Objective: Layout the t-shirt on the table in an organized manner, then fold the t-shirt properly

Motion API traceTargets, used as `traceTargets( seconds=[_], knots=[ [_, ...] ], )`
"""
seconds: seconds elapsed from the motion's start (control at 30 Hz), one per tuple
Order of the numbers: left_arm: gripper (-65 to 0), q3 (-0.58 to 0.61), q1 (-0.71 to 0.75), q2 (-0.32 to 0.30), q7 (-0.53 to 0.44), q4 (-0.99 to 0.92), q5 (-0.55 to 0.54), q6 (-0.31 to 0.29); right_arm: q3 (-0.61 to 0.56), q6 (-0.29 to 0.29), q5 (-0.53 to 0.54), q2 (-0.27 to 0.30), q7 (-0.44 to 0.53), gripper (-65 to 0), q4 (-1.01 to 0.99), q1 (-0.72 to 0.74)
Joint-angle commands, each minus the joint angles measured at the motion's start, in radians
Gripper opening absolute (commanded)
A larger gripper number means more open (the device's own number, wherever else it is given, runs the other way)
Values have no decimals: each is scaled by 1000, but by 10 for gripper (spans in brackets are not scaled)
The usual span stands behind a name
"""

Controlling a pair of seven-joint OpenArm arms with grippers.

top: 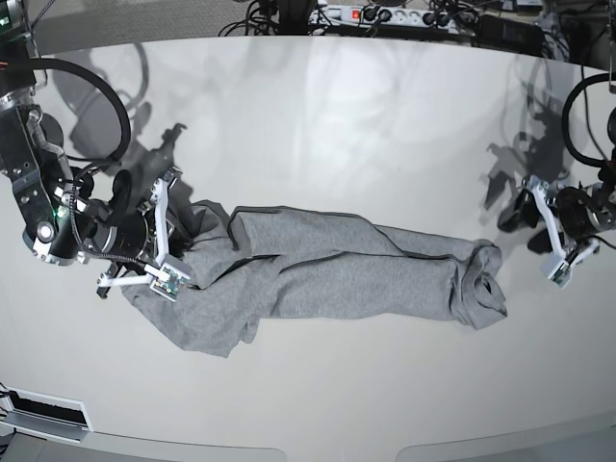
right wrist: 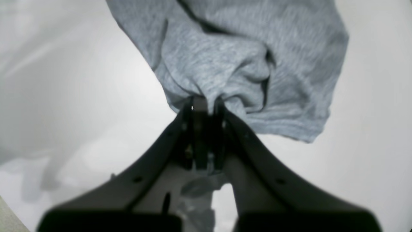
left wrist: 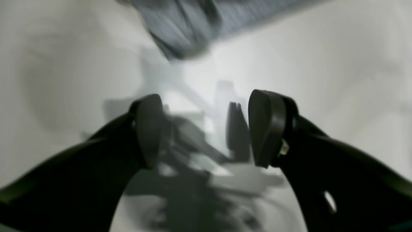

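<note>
We see even, bright overhead light in the base view, with pale glare streaks and soft arm shadows on the glossy table. Both wrist views look dim and grey, bowed toward their edges. The left wrist view is smeared with blur, while the t-shirt in the right wrist view shows only mild softness.

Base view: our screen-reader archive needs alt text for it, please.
A grey t-shirt lies stretched in a rumpled band across the white table. The right hand is shut on its bunched end, while the left hand is open just clear of the other end.
</note>
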Motion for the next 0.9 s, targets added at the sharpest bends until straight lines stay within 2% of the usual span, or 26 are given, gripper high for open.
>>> traceTargets(
  seconds=[0.0,0.27,0.33,0.5,0.63,0.77,0.87],
  knots=[
    [-228,1,-14,-9,-65,12,52,-5,12,-9,7,12,20,-650,15,24],
    [-228,262,-15,-7,-387,12,455,-5,12,-11,7,12,26,-650,15,24],
    [-228,294,-21,-7,-436,12,505,69,12,-11,7,12,26,-650,15,24],
    [-228,380,-68,-7,-440,12,619,158,12,-11,7,12,26,-650,15,24],
    [-228,493,-119,2,-440,-9,698,222,12,-11,7,11,26,-650,15,24],
    [-228,595,-200,45,-439,-117,750,291,12,-11,7,12,26,-650,15,24],
    [-228,628,-266,85,-440,-232,749,306,12,-11,7,12,26,-650,15,23]
  ],
)
